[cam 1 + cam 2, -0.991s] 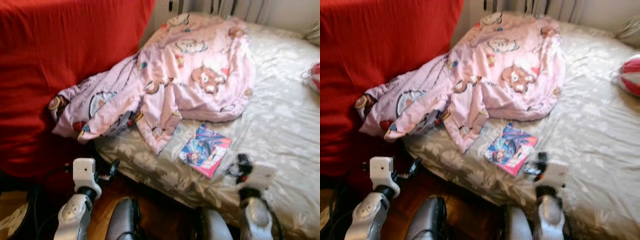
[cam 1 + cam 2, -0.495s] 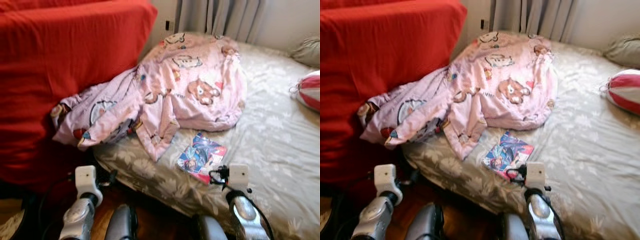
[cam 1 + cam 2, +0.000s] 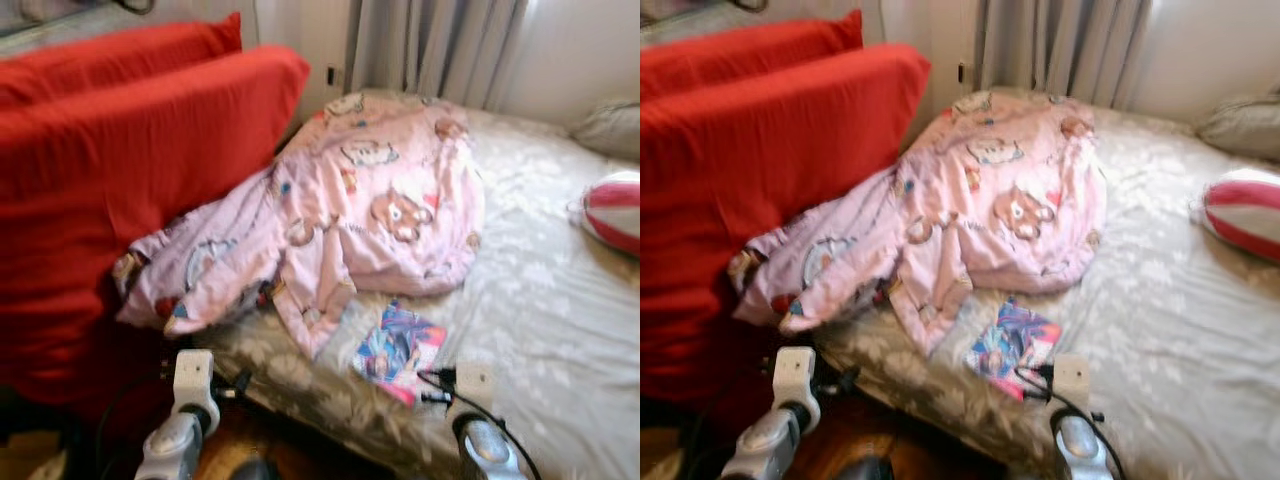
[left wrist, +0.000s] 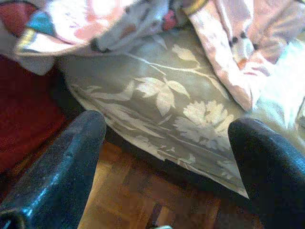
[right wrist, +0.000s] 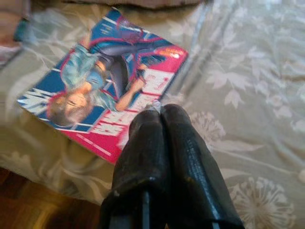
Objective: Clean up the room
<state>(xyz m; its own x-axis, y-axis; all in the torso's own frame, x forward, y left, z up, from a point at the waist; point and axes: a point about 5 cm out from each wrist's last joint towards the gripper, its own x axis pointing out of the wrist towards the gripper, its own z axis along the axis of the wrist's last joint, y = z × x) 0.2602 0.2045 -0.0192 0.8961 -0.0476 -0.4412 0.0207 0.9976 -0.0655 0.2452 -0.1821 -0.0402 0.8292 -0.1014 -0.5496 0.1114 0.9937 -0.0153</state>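
Right tool poised at the comic on the bed's near edge

The bed (image 3: pixel 560 300) carries a pink blanket (image 3: pixel 360 200) spilling off its left edge, with the comic (image 3: pixel 400 340) flat below it. The right tool (image 5: pixel 161 110), fingers pressed together and empty, must spread before sliding under the comic's near edge. The left tool (image 4: pixel 167 143) hangs open by the bed's side.

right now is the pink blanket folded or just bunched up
Bunched up. The blanket lies in a crumpled heap on the bed, with one end spilling over the edge against the red cushion.
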